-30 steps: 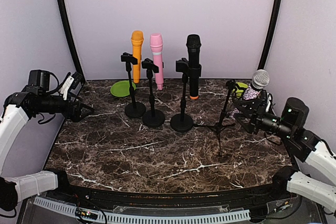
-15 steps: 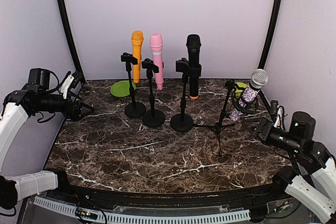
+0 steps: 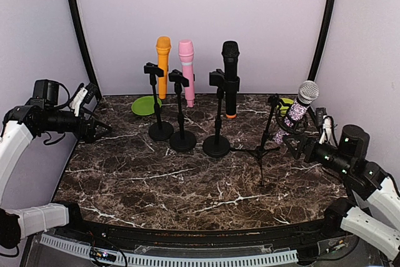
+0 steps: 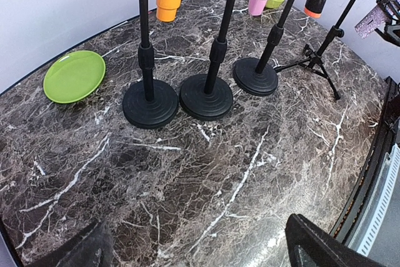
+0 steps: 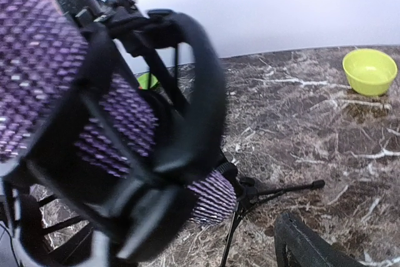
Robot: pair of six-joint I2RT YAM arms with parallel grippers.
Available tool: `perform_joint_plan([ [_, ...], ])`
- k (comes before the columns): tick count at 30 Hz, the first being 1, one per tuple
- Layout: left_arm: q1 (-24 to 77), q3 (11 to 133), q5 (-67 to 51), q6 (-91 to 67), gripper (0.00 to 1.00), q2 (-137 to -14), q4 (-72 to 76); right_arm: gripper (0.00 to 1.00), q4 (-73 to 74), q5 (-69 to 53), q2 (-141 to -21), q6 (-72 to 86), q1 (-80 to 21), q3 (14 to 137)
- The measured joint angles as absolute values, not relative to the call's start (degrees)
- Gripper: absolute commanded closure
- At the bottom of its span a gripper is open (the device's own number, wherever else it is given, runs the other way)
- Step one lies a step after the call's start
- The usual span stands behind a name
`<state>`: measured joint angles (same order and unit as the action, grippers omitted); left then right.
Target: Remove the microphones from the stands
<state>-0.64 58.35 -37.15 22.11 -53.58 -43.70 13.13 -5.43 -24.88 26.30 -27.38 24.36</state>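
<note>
Since half a second ago the right gripper (image 3: 295,144) has come back up and leftward from the desk's right edge, and is now just below the clip. The microphone (image 3: 295,112) sits in the tripod stand (image 3: 262,149) near the far right corner. Its long axis is tilted, with the silver head up toward the right edge and the tail down-left. The right fingers (image 5: 303,242) are spread, gripping nothing. The left gripper (image 3: 103,132) hovers at the left edge, likewise spread.

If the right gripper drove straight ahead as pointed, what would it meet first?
Likely the purple microphone in its black shock mount, right ahead of the right gripper; exact depth is unclear.
</note>
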Motion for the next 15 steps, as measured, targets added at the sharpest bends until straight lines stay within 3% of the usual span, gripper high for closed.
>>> perform_joint_plan([
  [3,-0.64,58.37,-37.1,22.28,0.01,-53.58,-43.94,0.17,11.0,-6.48,-25.71,20.23,-27.38,24.64],
  [10,-0.64,59.11,-37.08,22.33,0.01,-54.13,-44.51,0.48,5.26,-9.28,-32.73,13.06,-27.38,24.91],
  [15,-0.64,59.57,-36.97,22.37,0.01,-54.37,-45.04,0.53,-3.4,-9.26,-32.27,11.92,-27.83,21.58],
])
